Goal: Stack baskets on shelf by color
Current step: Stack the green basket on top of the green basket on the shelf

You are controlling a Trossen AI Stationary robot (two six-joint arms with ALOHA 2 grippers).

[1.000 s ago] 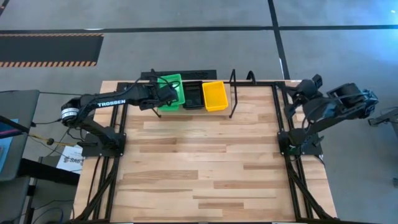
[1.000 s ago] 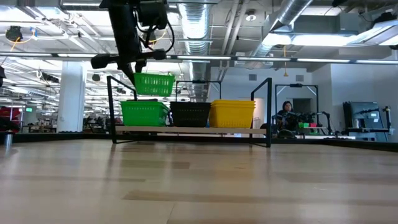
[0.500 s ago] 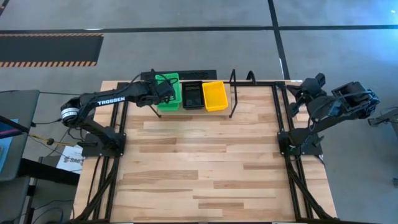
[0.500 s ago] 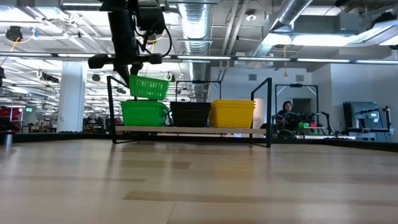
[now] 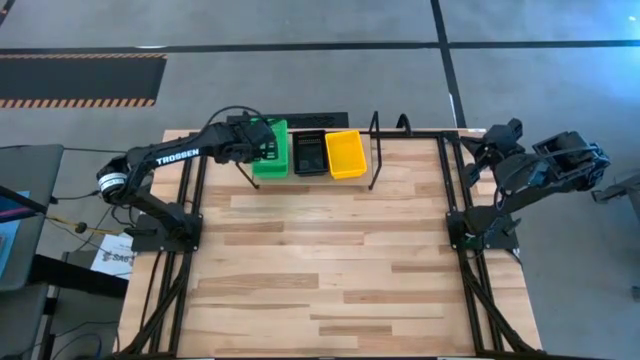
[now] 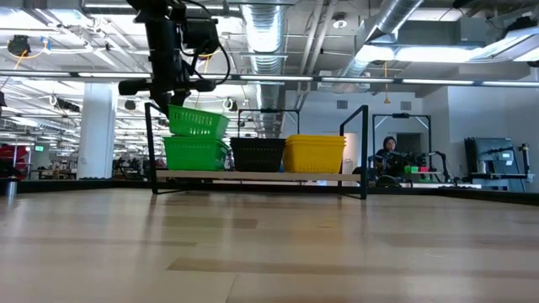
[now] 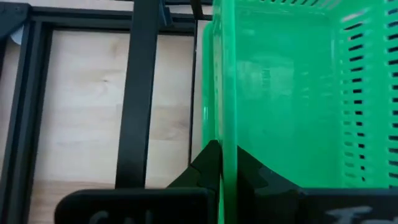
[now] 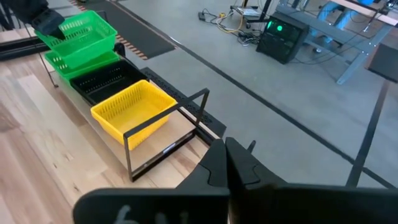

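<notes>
Top centre of the high view: left gripper [image 5: 262, 150], clamped on a perforated green plastic basket's [image 6: 198, 122] wall, hangs it tilted over the green stack [image 6: 195, 152] on the wood-plank shelf [image 6: 253, 176]. Black stack [image 6: 258, 154] and yellow stack [image 6: 315, 153] look finished. Right gripper [image 8: 227, 163] closed, empty. Judged nearly complete.

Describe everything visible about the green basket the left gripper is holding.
The held green basket is a small shallow rectangular tub of bright green plastic with slotted, perforated sides and an open top. The left gripper is shut on its side wall, pinching the rim. It hangs tilted just above the green stack at the shelf's left end, beside the black baskets. Whether its lower edge touches that stack cannot be told.
</notes>
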